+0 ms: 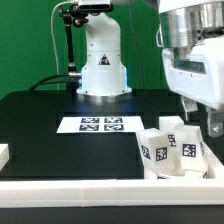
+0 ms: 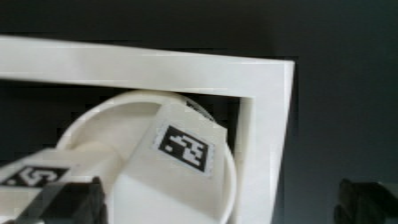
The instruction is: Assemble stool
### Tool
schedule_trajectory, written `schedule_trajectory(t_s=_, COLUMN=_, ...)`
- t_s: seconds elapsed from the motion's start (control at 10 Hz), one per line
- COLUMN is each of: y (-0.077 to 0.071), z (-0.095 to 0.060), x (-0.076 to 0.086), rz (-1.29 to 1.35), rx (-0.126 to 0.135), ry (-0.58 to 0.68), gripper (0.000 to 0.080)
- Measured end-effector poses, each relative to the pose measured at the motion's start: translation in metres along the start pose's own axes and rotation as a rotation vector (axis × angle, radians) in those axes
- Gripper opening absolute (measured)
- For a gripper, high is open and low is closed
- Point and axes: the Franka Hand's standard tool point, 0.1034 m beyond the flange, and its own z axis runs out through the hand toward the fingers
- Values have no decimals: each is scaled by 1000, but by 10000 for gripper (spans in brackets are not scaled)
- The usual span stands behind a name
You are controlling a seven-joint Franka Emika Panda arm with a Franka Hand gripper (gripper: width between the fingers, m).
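White plastic leg blocks with black-and-white tags (image 1: 165,148) stand over the seat at tabletop (image 1: 40,120) front corner, exterior view's right, inside white raised border (image 1: 100,190). Whether any are joined yet, and how much assembly is left, we cannot tell. Wrist view: white round disc seat (image 2: 151,150) flat in border's corner under the legs, open fingers (image 2: 63,205) well above it. They do not grip it.

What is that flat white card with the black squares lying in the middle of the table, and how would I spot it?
Start at the black table and find the robot's white base at its far side. Just in front of that base lies the marker board, a thin white sheet printed with black-and-white square tags. Unlike the tagged white stool parts standing in the corner at the exterior view's right, it lies completely flat and alone.
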Motion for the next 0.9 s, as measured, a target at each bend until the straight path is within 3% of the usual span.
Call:
schedule_trajectory(t_s=0.1, y=-2, z=-2, x=0, rz=-142, rx=-10, ry=0, gripper=649)
schedule_trajectory(t_s=0.9, y=-4, z=-4, x=0, rz=-751, rx=-9, ry=-1, gripper=649)
